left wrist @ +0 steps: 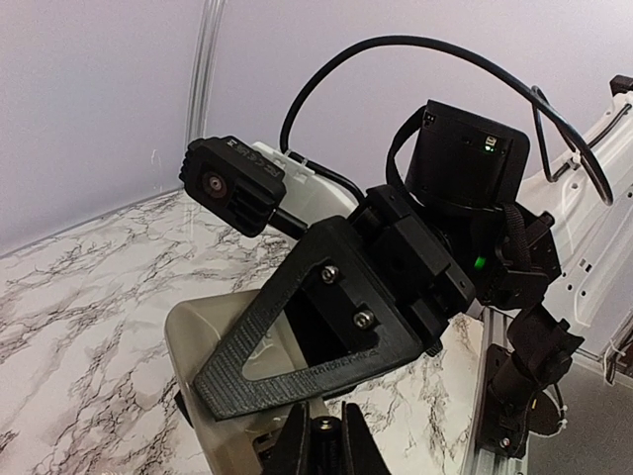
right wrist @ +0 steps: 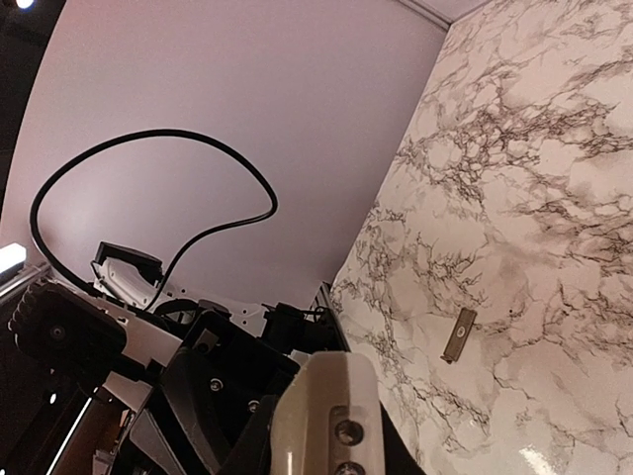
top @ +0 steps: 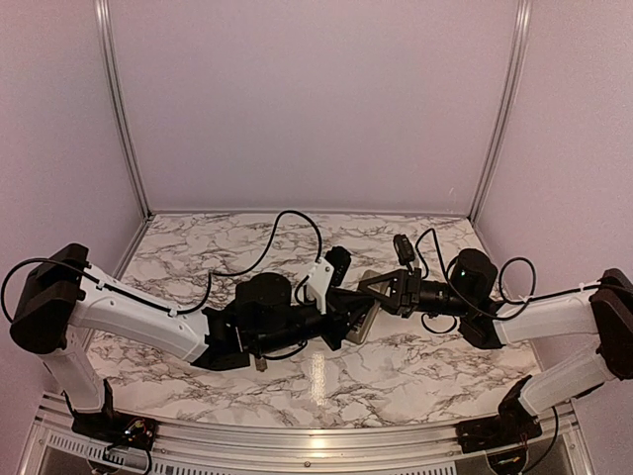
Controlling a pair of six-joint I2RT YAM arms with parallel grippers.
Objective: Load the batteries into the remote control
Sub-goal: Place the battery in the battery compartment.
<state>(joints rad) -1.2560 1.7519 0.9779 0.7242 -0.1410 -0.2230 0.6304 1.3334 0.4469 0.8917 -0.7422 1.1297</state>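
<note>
Marble-veined table [top: 198, 257] carries both arms, and they meet over its middle. The remote [top: 362, 323] sits there between the two wrists. In the right wrist view it appears lifted clear of the table.

The right jaws are closed on the remote. Seen from the left wrist, one black triangular finger [left wrist: 287, 384] lies flat against its cream body. Seen from the right wrist, the remote fills the gap between that arm's own fingers. Two small round metal fittings show on its face.

The left jaws stand all but shut. Their fingertips [left wrist: 294, 450] are close together just below the remote's near end. I cannot tell whether they pinch anything, because the spot is dark and cut off by the frame edge.

A small tan strip [right wrist: 458, 334] lies flat on the table, well apart from the remote. The left arm [top: 138, 317] reaches in from the left and the right arm [top: 554, 317] from the right. A black cable [top: 287, 223] loops above them.
</note>
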